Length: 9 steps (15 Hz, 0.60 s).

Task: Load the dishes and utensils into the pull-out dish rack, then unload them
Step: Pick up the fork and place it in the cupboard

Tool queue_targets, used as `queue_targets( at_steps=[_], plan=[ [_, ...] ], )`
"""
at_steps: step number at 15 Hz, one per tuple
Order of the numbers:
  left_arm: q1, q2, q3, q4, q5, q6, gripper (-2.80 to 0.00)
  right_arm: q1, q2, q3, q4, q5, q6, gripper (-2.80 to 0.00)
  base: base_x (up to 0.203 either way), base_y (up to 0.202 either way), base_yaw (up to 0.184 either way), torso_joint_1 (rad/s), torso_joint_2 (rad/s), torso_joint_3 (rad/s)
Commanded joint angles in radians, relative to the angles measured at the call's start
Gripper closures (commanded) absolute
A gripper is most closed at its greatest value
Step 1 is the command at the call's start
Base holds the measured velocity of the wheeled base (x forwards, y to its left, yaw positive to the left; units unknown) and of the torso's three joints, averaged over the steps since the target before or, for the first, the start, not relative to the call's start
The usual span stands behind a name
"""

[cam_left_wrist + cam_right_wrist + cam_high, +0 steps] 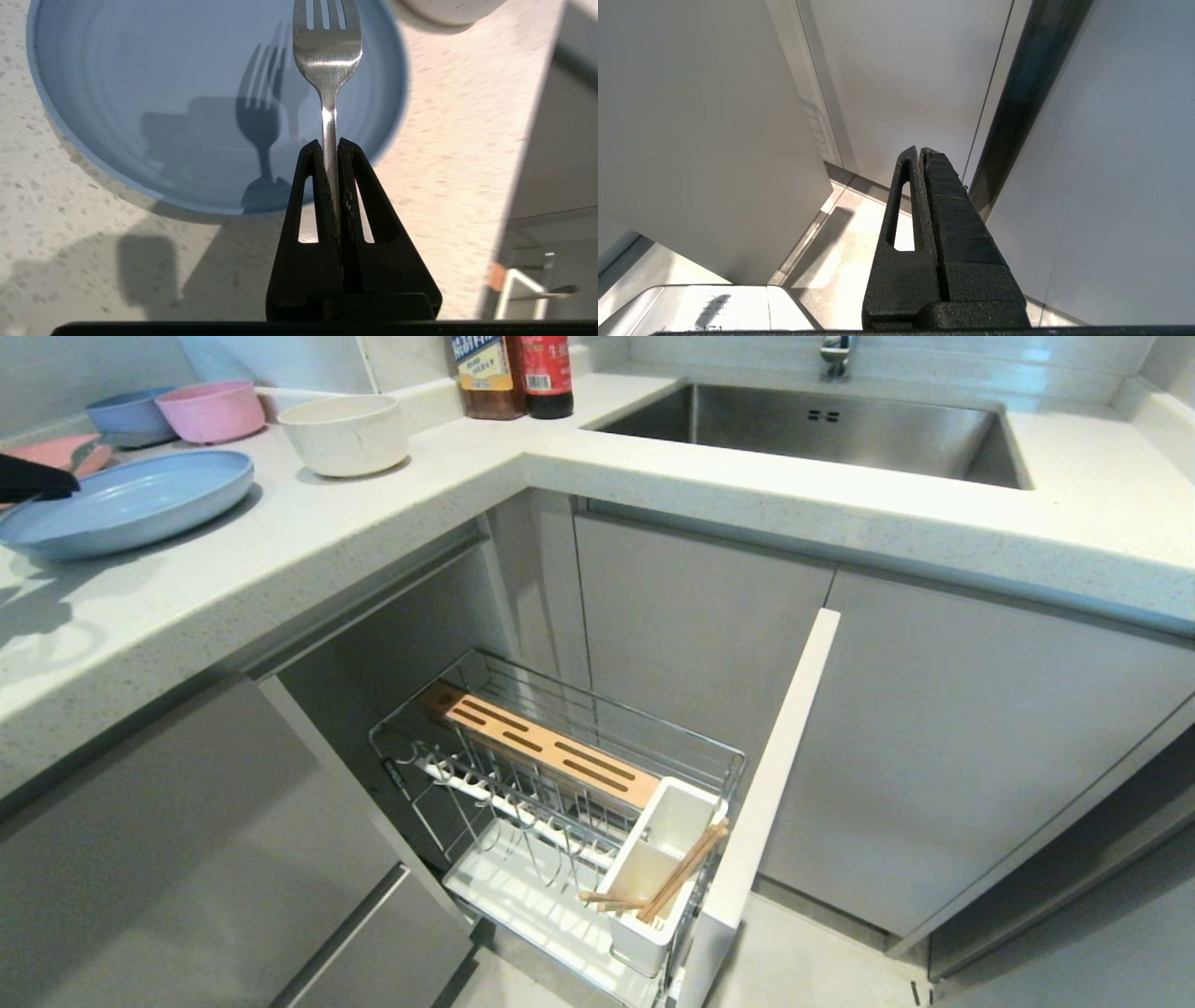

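The fork (327, 60) is clamped by its thin handle between the fingers of the left hand (330, 145), its long axis running straight out in line with the fingers and its tines pointing away from the wrist, over the light-blue plate (140, 70) on the table (444, 140). The off-white bowl (344, 433) is set beside that plate, and the chopsticks (686, 870) are leaned in the white utensil holder (665, 868) of the pulled-out dish rack (560, 803) below. The right hand (921, 150) is held clenched on nothing, low by the cabinet fronts.

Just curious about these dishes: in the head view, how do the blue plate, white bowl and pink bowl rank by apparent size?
1. Blue plate, clearly widest.
2. White bowl.
3. Pink bowl, only slightly smaller-looking; it sits farther back, so unsure.
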Motion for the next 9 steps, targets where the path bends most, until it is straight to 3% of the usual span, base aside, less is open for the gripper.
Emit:
queue_targets(
  at_steps=[1, 4, 9],
  plan=[
    [-0.025, -0.037, 0.004, 0.005, -0.005, -0.043, 0.0, 0.0, 0.001, 0.001, 0.0, 0.0, 0.0, 0.0, 0.0, 0.0, 0.0, 0.0, 0.0, 0.0],
    [-0.147, -0.062, 0.011, 0.012, -0.006, -0.106, 0.0, 0.0, 0.001, 0.0, 0.0, 0.0, 0.0, 0.0, 0.0, 0.0, 0.0, 0.0, 0.0, 0.0],
    [-0.484, -0.117, 0.037, 0.093, -0.005, -0.199, 0.0, 0.0, 0.001, 0.002, -0.001, 0.0, 0.0, 0.0, 0.0, 0.0, 0.0, 0.0, 0.0, 0.0]
  ],
)
